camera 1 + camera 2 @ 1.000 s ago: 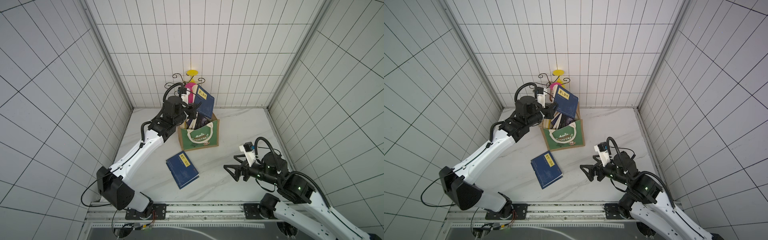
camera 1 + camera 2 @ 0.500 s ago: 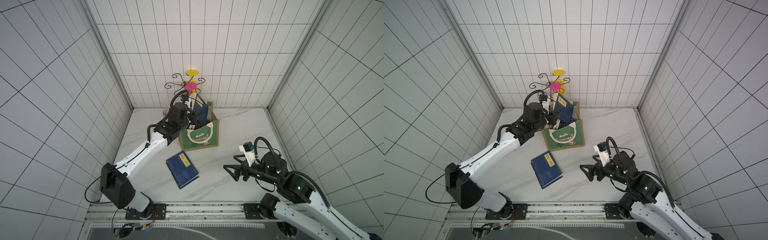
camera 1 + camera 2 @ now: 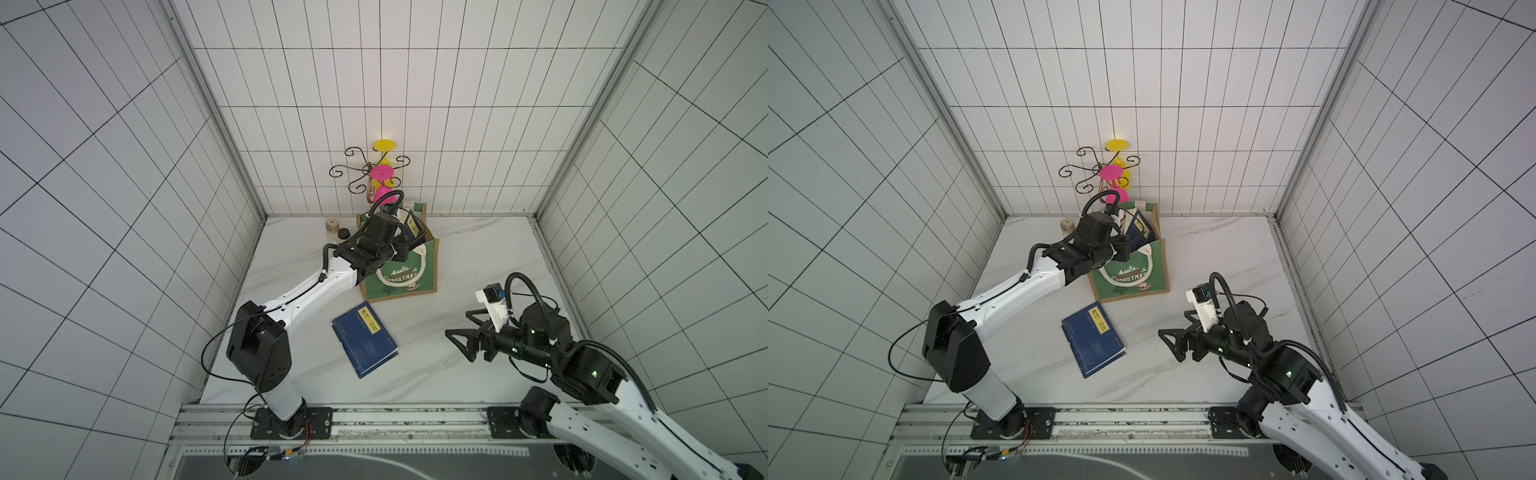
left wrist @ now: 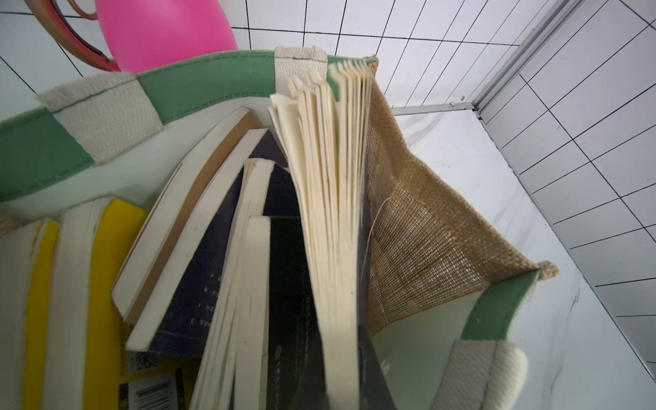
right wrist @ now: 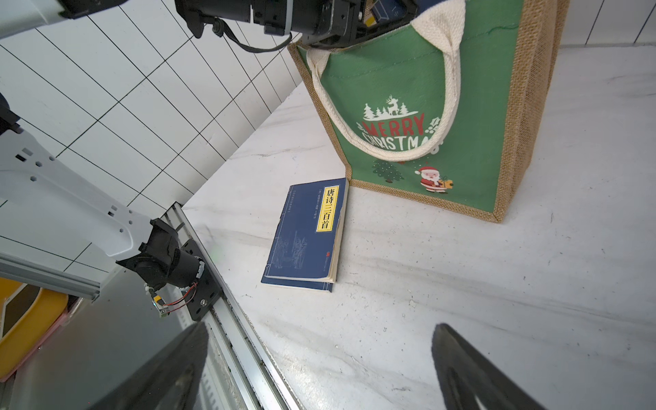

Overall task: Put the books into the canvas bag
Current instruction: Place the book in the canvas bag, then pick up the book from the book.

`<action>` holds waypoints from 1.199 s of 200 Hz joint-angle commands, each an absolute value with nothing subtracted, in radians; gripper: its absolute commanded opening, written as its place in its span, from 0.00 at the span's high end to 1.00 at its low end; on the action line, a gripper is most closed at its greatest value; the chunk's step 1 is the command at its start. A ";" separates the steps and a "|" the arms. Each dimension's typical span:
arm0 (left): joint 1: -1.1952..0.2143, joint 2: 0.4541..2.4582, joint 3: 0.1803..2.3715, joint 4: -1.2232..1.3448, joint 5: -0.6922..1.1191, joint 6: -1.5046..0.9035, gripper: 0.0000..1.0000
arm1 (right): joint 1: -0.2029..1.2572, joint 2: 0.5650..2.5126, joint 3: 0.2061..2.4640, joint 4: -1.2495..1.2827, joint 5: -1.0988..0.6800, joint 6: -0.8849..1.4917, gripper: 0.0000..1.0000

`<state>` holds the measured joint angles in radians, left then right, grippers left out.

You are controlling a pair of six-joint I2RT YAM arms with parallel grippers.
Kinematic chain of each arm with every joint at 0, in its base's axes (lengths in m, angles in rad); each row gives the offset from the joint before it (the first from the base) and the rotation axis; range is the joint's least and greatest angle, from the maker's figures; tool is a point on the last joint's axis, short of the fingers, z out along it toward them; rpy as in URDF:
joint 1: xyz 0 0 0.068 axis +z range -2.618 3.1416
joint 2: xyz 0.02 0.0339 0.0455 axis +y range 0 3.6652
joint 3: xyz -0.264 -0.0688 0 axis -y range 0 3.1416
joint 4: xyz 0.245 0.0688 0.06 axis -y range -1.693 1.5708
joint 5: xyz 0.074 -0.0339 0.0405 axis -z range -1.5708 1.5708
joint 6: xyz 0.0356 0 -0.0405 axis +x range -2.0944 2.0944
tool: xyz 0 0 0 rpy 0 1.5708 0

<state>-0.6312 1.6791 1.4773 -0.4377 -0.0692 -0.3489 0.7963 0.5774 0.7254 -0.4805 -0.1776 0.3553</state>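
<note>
The canvas bag (image 3: 401, 274) (image 3: 1131, 276) (image 5: 461, 88) stands upright at the back of the table, green with jute sides. My left gripper (image 3: 402, 243) (image 4: 340, 390) is down in its mouth, shut on a navy book (image 3: 412, 226) (image 3: 1140, 224) whose fanned pages (image 4: 330, 198) lean on the jute wall. Several other books (image 4: 198, 269) stand in the bag (image 4: 213, 71), some of them yellow (image 4: 106, 266). Two navy books, the top one with a yellow label (image 3: 365, 338) (image 3: 1094, 338) (image 5: 309, 230), lie stacked flat in front of the bag. My right gripper (image 3: 457, 323) (image 3: 1173, 323) (image 5: 318, 326) hovers open to their right, holding nothing.
A black wire stand with pink and yellow discs (image 3: 376, 172) rises behind the bag. Two small jars (image 3: 331, 226) sit left of it by the back wall. Tiled walls close three sides. The arms' metal rail (image 3: 374, 411) runs along the front edge.
My left arm has lowered the navy book from above the bag down into its mouth. The right arm and the books on the table have not moved.
</note>
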 commanded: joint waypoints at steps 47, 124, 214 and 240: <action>-0.590 1.686 1.599 -0.490 -0.022 -0.339 0.65 | 0.788 0.593 0.684 -0.462 -0.197 0.358 0.01; -0.408 1.260 1.236 -0.523 0.062 -0.363 0.13 | 0.828 0.741 0.620 -0.316 -0.321 0.355 0.01; -0.412 0.735 0.671 -0.625 0.057 -0.575 0.03 | 0.910 1.140 0.539 0.155 -0.282 0.398 0.01; -0.413 0.707 0.580 -0.575 0.102 -0.673 0.03 | 0.922 1.250 0.516 0.288 -0.263 0.423 0.01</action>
